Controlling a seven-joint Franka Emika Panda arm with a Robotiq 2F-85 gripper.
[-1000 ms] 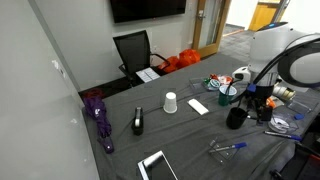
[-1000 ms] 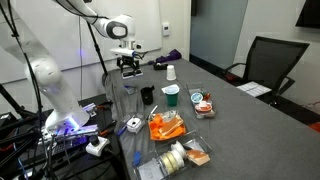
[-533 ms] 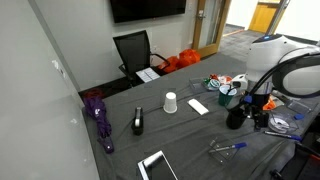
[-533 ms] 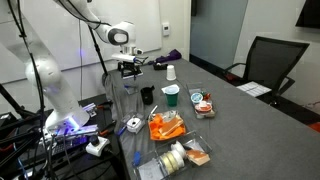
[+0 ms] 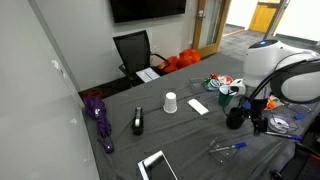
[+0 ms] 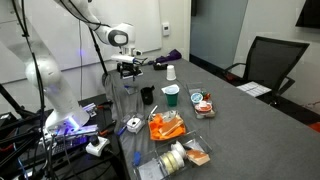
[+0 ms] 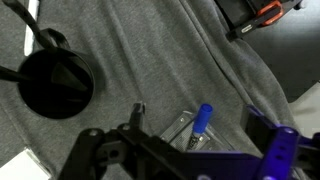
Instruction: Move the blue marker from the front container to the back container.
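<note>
Obs: end effector (image 7: 197,115) is hovering low over the grey, wrinkled cloth-covered table (image 7: 130,50), fingers spread and gripping nothing. The blue marker (image 7: 202,120) is lying in the front container (image 7: 180,130), a low clear plastic tray, and is showing between the fingers in the wrist view. A black cup (image 7: 55,85) is standing near.

Judgement: marker is looking light, stiff and smooth-barrelled, so apt to roll or slip. Pinching it mid-barrel, across its width, seems best. The thin tray may slide if nudged.

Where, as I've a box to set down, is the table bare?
Bare table lies between the white cup, the tablet and the clear tray. It is crowded around the black cup and green mug.
</note>
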